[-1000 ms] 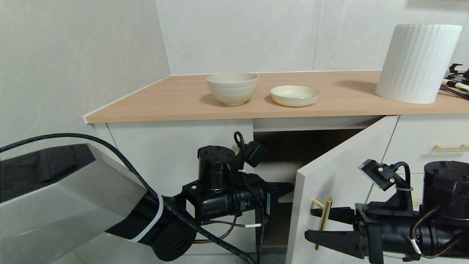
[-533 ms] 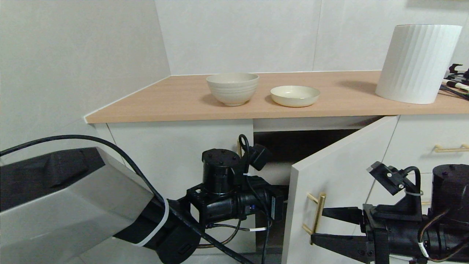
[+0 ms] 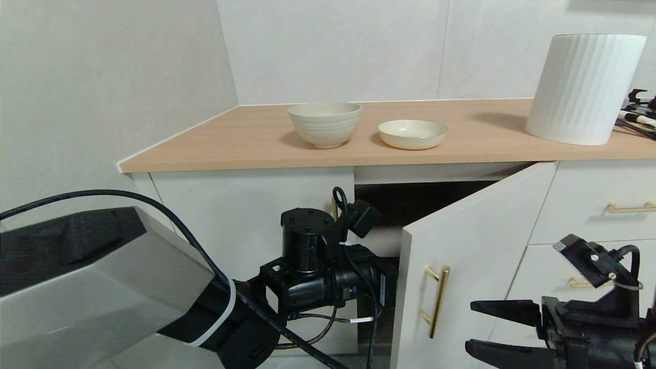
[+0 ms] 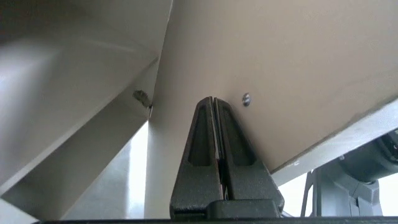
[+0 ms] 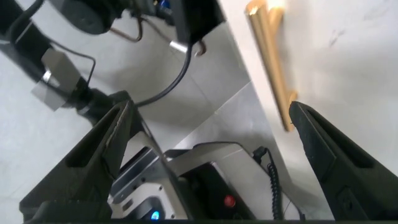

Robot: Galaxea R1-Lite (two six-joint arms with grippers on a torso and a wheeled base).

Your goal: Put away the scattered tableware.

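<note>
On the wooden counter (image 3: pixel 246 143) stand a cream ribbed bowl (image 3: pixel 325 123) and, to its right, a shallow cream dish (image 3: pixel 412 134). Below them a white cabinet door (image 3: pixel 471 246) stands ajar, with a gold bar handle (image 3: pixel 435 300) near its free edge. My left gripper (image 4: pixel 214 104) is shut with nothing in it, its tips against the door's inner face. The left arm (image 3: pixel 318 277) reaches into the gap behind the door. My right gripper (image 3: pixel 479 325) is open, low and to the right of the handle (image 5: pixel 270 62), not touching it.
A tall white ribbed container (image 3: pixel 584 87) stands at the counter's right end, with dark utensils (image 3: pixel 638 115) behind it. Drawers with gold handles (image 3: pixel 630 207) sit to the right of the open door. A wall closes the left side.
My right gripper, which straddled the handle, has drawn back right and lower, clear of it. The door's free edge has swung a little further left. The left arm shifted slightly.
</note>
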